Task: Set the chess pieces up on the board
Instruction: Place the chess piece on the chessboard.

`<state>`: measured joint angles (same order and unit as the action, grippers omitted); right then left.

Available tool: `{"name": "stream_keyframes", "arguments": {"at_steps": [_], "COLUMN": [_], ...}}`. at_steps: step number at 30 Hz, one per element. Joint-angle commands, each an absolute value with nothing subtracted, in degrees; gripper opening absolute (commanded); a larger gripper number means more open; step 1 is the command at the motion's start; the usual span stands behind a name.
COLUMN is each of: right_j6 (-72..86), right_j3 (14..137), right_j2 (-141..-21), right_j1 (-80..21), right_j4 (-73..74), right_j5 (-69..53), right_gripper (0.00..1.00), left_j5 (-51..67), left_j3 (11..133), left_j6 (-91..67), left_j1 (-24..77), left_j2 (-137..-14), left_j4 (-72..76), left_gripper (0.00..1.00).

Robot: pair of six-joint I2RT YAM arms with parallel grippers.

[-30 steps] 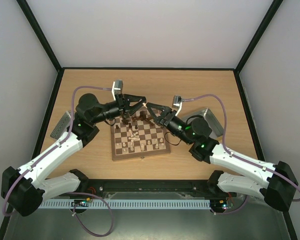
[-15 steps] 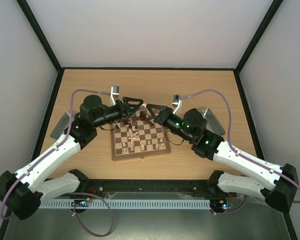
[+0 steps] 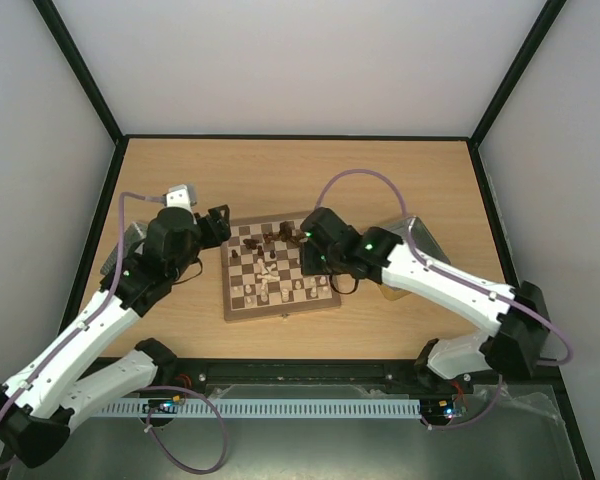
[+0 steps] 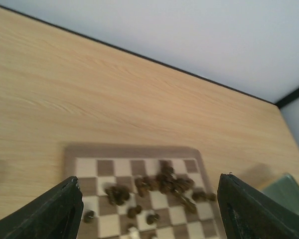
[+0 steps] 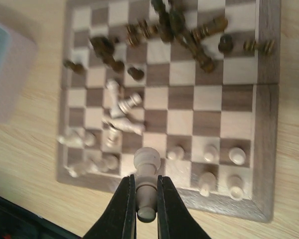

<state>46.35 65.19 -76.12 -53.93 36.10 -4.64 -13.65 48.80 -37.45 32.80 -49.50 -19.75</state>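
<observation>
**Q:** Right gripper (image 5: 145, 185): how do the jaws stand?
**A:** Closed on 1 cream piece (image 5: 146, 160), clamped around its stem, with the broad head projecting beyond the tips. Gripper and piece hang above the board (image 5: 269, 124), toward its right side in the overhead view.

**Q:** Left gripper (image 4: 149, 181)?
**A:** Jaws spread wide, with nothing between them. It sits off the board's far-left corner, over the bare table (image 4: 89, 89). The board's far rows show in the gap.

**Q:** Where are the other chess pieces?
**A:** On the board. The dark pieces (image 5: 179, 25) crowd the far rows, several lying on their sides in a heap. Of the cream pieces (image 5: 211, 153), 5 stand upright on the near-right squares. Others lie toppled left of centre, and a loose cluster fills the near-left corner.

**Q:** Beyond the board?
**A:** 1 grey tray (image 3: 427, 240) lies near its right edge, partly behind the right arm.
</observation>
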Motion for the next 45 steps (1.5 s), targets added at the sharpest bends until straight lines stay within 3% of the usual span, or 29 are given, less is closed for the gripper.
{"name": "stream_keyframes", "arguments": {"at_steps": [1,26,32,38,45], "right_j6": [38.40,31.71,31.46,31.44,32.20], "right_j3": [70.36,78.10,78.25,77.99,78.04], "right_j2": [-81.67,-101.88,-103.34,-102.88,-101.27], "right_j1": [-55.25,-58.83,-58.83,-58.80,-58.83], "right_j4": [50.81,55.05,54.10,53.38,53.04], "right_j5": [-5.71,-5.76,-5.89,-5.89,-5.76], "right_gripper": [0.02,0.04,0.05,0.14,0.15], "left_j5": [-25.30,-21.08,-20.37,-19.95,-19.60], "left_j3": [49.68,46.96,46.70,46.64,46.46], "left_j6": [-30.52,-29.18,-29.18,-29.17,-29.17], "left_j1": [32.45,29.86,29.44,29.18,29.15], "left_j2": [-47.32,-43.64,-43.85,-43.92,-44.03], "left_j4": [-21.62,-20.77,-20.78,-20.82,-20.77], "left_gripper": [0.76,0.80,0.80,0.80,0.80]}}
